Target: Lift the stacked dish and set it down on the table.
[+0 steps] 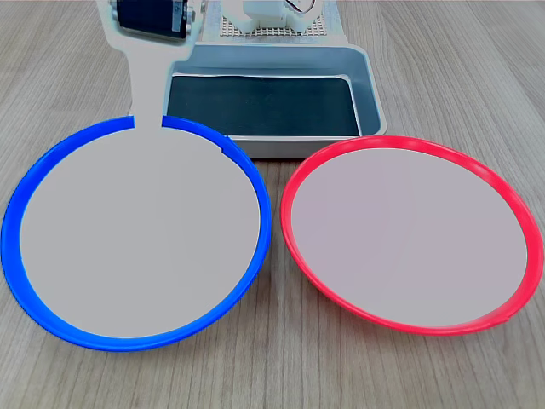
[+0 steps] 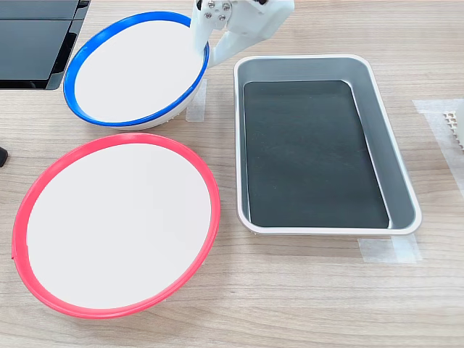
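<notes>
Second exterior view: jaws grip blue dish (image 2: 138, 69) rim (right edge).

The arm was mostly white plastic. At the upper left of the first exterior view, a black servo block (image 1: 153, 17) sat in a white bracket, and from it a long, flat white finger (image 1: 146, 81) ran down the frame. At the top centre of the second exterior view, the gripper (image 2: 217, 40) showed as smooth, rounded white shells with a cluster of small silver screws (image 2: 217, 9) near the frame's upper edge.
</notes>
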### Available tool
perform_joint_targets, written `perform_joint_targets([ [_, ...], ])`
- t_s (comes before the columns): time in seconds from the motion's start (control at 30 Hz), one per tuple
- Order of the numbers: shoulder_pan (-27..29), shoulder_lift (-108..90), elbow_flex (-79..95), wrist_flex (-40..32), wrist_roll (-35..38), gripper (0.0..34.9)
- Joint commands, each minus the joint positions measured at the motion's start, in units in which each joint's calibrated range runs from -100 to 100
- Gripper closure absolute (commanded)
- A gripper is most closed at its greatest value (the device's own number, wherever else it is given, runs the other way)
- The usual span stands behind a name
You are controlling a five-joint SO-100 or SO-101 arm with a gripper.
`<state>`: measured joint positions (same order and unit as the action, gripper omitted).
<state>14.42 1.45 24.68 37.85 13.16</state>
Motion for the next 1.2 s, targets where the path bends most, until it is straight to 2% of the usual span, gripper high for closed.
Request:
perform_joint_targets([
  [0.0, -0.4, 0.0, -1.7, -1.9, 0.0, 34.9],
  [0.17, 0.2, 0.2, 2.1, -4.5, 1.1, 34.9],
  [0.37, 0.4, -1.2, 4.2, -2.9, 2.0, 34.7],
  [0.4, 0.2, -1.8, 4.8, -2.1, 2.1, 33.5],
  [0.43, 0.2, -2.3, 5.2, -1.7, 2.1, 30.1],
  [0.47, 0.2, -2.5, 5.4, -1.4, 2.1, 28.5],
  [0.6, 0.0, -4.1, 5.8, 0.4, 2.0, 24.9],
  [0.7, -0.4, -6.3, 5.3, 3.3, 1.9, 25.1],
  [0.87, -1.8, -13.4, 3.9, 12.9, 1.4, 26.3],
  [0.93, -3.8, -19.1, 3.9, 18.7, 0.9, 29.3],
  [0.97, -4.9, -21.4, 4.2, 20.1, 0.5, 32.7],
  [1.0, -6.3, -24.3, 4.8, 21.1, 0.1, 34.3],
  [1.07, -8.1, -28.0, 6.0, 20.9, -1.0, 34.7],
  [1.17, -12.3, -37.7, 12.4, 15.3, -3.9, 34.9],
])
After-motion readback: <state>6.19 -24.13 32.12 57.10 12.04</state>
